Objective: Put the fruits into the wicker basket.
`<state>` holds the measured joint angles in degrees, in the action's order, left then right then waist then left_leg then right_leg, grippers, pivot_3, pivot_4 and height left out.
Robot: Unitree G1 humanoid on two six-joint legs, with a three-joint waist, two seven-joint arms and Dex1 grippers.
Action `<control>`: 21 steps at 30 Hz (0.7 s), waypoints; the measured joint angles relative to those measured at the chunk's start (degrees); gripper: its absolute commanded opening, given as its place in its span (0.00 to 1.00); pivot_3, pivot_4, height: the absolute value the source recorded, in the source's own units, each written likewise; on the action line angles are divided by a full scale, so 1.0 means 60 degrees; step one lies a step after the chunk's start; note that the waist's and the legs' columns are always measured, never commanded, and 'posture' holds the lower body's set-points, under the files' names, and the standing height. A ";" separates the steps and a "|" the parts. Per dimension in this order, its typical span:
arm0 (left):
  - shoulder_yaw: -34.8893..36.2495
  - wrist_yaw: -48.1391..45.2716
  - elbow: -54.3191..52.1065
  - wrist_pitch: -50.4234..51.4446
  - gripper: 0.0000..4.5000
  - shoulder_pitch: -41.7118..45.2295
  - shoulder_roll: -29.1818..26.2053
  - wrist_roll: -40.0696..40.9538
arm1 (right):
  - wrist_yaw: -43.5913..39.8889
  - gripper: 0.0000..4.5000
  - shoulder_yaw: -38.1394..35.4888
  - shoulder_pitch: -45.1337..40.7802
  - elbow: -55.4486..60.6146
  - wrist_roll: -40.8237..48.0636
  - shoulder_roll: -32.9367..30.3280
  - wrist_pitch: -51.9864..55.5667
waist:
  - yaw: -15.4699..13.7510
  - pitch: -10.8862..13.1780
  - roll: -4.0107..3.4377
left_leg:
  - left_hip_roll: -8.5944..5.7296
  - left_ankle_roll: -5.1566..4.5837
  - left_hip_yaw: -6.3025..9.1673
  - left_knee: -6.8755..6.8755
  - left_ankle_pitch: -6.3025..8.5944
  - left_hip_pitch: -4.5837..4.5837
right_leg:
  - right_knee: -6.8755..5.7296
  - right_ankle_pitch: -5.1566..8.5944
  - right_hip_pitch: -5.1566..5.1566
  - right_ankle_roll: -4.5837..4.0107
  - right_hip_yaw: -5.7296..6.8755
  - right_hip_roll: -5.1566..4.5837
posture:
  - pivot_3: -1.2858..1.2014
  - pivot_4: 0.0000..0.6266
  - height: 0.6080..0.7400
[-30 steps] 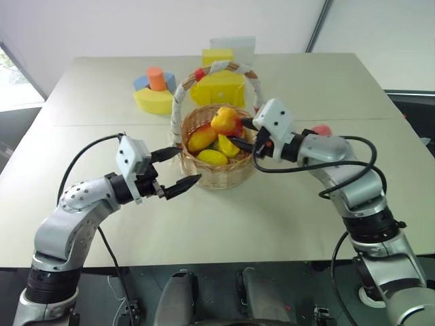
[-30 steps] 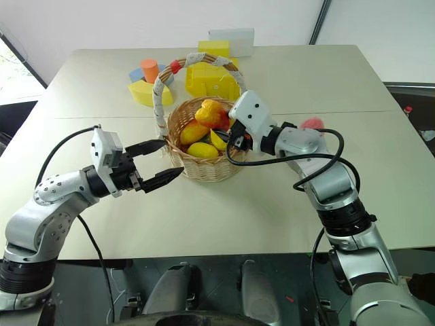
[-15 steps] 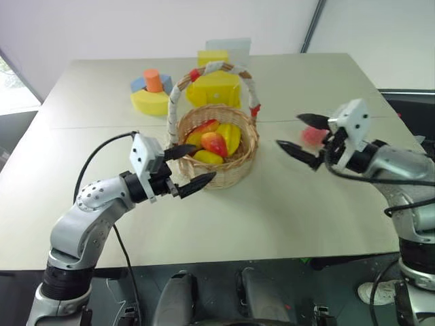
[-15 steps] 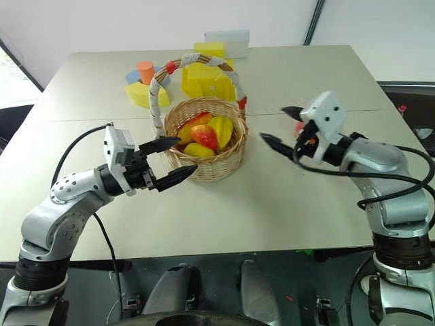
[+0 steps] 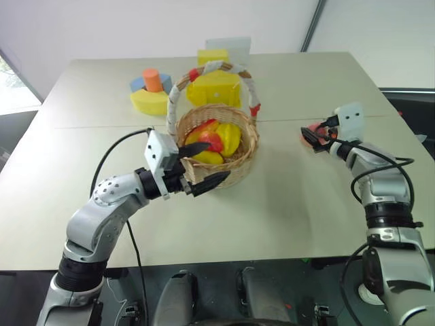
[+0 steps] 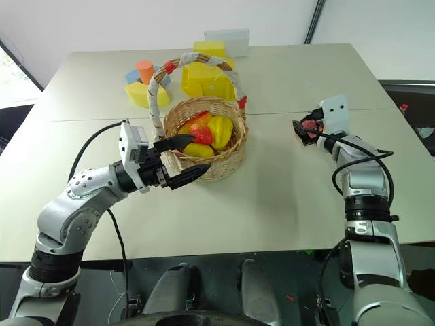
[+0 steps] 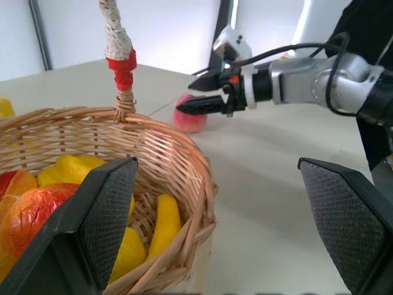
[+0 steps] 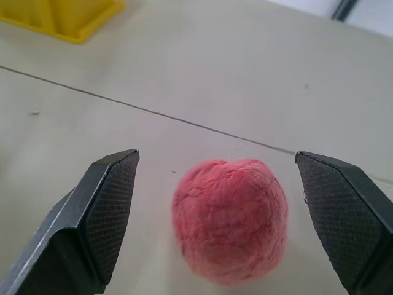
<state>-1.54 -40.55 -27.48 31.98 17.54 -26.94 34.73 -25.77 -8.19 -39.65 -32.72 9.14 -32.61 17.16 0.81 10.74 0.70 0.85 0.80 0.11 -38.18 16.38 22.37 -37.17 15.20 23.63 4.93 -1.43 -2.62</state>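
The wicker basket (image 5: 239,165) stands mid-table with a red-orange mango (image 5: 213,140), a ribbed yellow fruit (image 5: 230,137) and a lemon (image 5: 208,157) inside. My left gripper (image 5: 212,163) is open at the basket's near side, the woven rim (image 7: 184,147) running between its fingers without being gripped. A pink peach (image 8: 230,218) lies on the table to the right of the basket. My right gripper (image 8: 216,161) is open and level just in front of the peach (image 7: 191,121), one finger to either side and neither touching it.
Yellow foam blocks (image 5: 216,87) and a blue and orange block group (image 5: 153,83) sit behind the basket, with a white box (image 5: 230,46) at the far edge. A seam (image 6: 272,112) crosses the table. The table's right edge lies close beyond the peach.
My right gripper left the basket, swung out to the right and down to the peach, and opened wider. A mango now lies in the basket. The left gripper edged right to the basket's rim.
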 measured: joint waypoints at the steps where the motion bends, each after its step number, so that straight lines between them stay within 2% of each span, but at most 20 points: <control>1: 0.0003 0.0020 -0.0020 0.0024 1.00 -0.0002 0.0007 0.0026 | 0.0004 0.95 -0.0034 -0.0072 -0.0234 0.0013 0.0042 -0.0025 | -0.0002 0.0000 0.0000 | 0.0001 0.0000 0.0001 0.0000 0.0000 0.0001 | 0.0001 0.0000 0.0000 0.0000 0.0000 -0.0001 | 0.52 0.24 1.00; 7: 0.0003 0.0107 -0.0053 0.0039 1.00 -0.0004 0.0011 0.0056 | 0.0016 0.95 -0.0042 -0.0457 -0.1546 -0.0099 0.0035 -0.0178 | 0.0019 0.0000 0.0000 | 0.0000 0.0000 0.0000 -0.0001 0.0000 0.0000 | 0.0001 0.0000 -0.0002 0.0000 0.0000 -0.0001 | 0.52 0.24 1.00; 8: 0.0002 0.0112 -0.0053 0.0039 1.00 -0.0004 0.0011 0.0056 | 0.0002 0.83 -0.0043 -0.0463 -0.1647 -0.0101 0.0035 -0.0213 | 0.0030 0.0000 0.0000 | 0.0000 0.0001 -0.0001 -0.0001 0.0000 0.0000 | 0.0002 0.0000 -0.0001 0.0000 -0.0001 -0.0002 | 0.52 0.24 1.00; 11: -0.0004 0.0113 -0.0052 0.0039 1.00 -0.0004 0.0014 0.0056 | -0.0059 0.56 -0.0047 -0.0517 -0.1706 -0.0102 0.0035 -0.0278 | 0.0045 0.0000 -0.0001 | 0.0001 0.0001 -0.0001 -0.0001 -0.0001 -0.0001 | 0.0000 0.0000 -0.0001 0.0001 -0.0001 0.0002 | 0.52 0.24 1.00; 12: -0.0006 0.0113 -0.0053 0.0039 1.00 -0.0003 0.0016 0.0056 | -0.0070 0.52 -0.0045 -0.0532 -0.1704 -0.0104 0.0035 -0.0319 | 0.0044 0.0000 -0.0001 | 0.0001 0.0001 -0.0001 -0.0001 0.0000 -0.0001 | 0.0001 0.0000 -0.0001 0.0001 0.0000 0.0002 | 0.52 0.24 1.00; 15: -0.0006 0.0107 -0.0049 0.0037 1.00 0.0000 0.0016 0.0055 | -0.0115 0.52 -0.0030 -0.0416 -0.1333 -0.0140 0.0021 -0.0445 | 0.0032 0.0000 -0.0001 | 0.0001 0.0001 0.0000 -0.0001 0.0000 0.0000 | 0.0001 0.0000 -0.0001 0.0001 0.0000 0.0001 | 0.52 0.24 1.00; 17: 0.0015 0.0092 -0.0046 0.0034 1.00 -0.0010 -0.0015 0.0056 | -0.0313 0.52 0.0068 -0.0010 -0.0398 -0.0213 -0.0107 -0.0449 | 0.0021 0.0000 -0.0001 | 0.0003 0.0001 0.0002 0.0000 0.0000 0.0002 | 0.0002 0.0000 0.0000 0.0001 0.0000 0.0000 | 0.52 0.24 1.00; 21: 0.0362 0.0001 -0.0045 0.0028 1.00 -0.0383 -0.0369 0.0141 | -0.1514 0.52 0.0283 0.1432 0.2874 0.0030 -0.0834 -0.0146 | -0.0011 0.0001 -0.0006 | 0.0012 -0.0001 0.0011 0.0003 0.0001 0.0009 | 0.0003 0.0000 0.0005 0.0001 0.0002 -0.0005 | 0.52 0.24 1.00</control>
<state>0.63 -40.54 -27.75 32.15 15.25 -29.15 35.58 -34.85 -6.49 -31.06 -15.48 9.32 -37.62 16.29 0.74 10.75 0.66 0.92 0.79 0.17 -38.16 16.38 22.43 -37.15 15.20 23.66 4.94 -1.42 -2.65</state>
